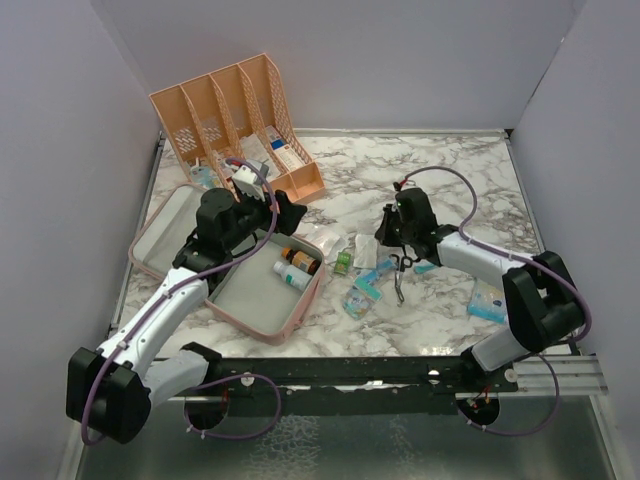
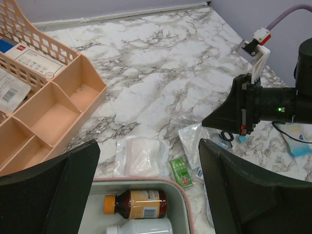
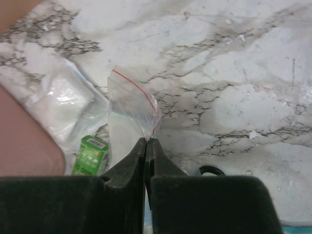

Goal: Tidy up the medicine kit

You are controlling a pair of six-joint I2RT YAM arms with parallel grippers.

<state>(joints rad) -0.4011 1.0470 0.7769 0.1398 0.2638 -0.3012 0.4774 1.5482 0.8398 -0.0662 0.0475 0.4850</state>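
The medicine kit (image 1: pixel 240 295) lies open at the left of the marbled tabletop (image 1: pixel 450 180), its lid folded out flat towards the left wall and its base nearer the middle. In the base, at its far corner, lie a brown bottle (image 2: pixel 136 204) with an orange cap and, just beside it, a white bottle (image 2: pixel 141 226).

The left tool (image 2: pixel 148 146) hangs over the kit's far rim with its fingers spread wide and nothing between them. Below it, just outside the rim, sit a white wrapped packet (image 2: pixel 141 156) and a small green box (image 2: pixel 180 171). The peach slotted organizer (image 1: pixel 240 120) stands behind, near the back-left corner, with a few boxes and packets in its slots.

The right tool (image 3: pixel 146 142) is pressed together on the top corner of a clear zip bag (image 3: pixel 134 102) with a red seal line, so the bag is pinched between the fingertips, close to the green box. What the bag contains cannot be made out.

More small items are scattered right of the kit: blue-and-white packets (image 1: pixel 370 285) and a dark object (image 1: pixel 400 272) that may be scissors, though the view is too small to be sure. Another blue packet (image 1: pixel 487 300) lies well apart, towards the right edge.
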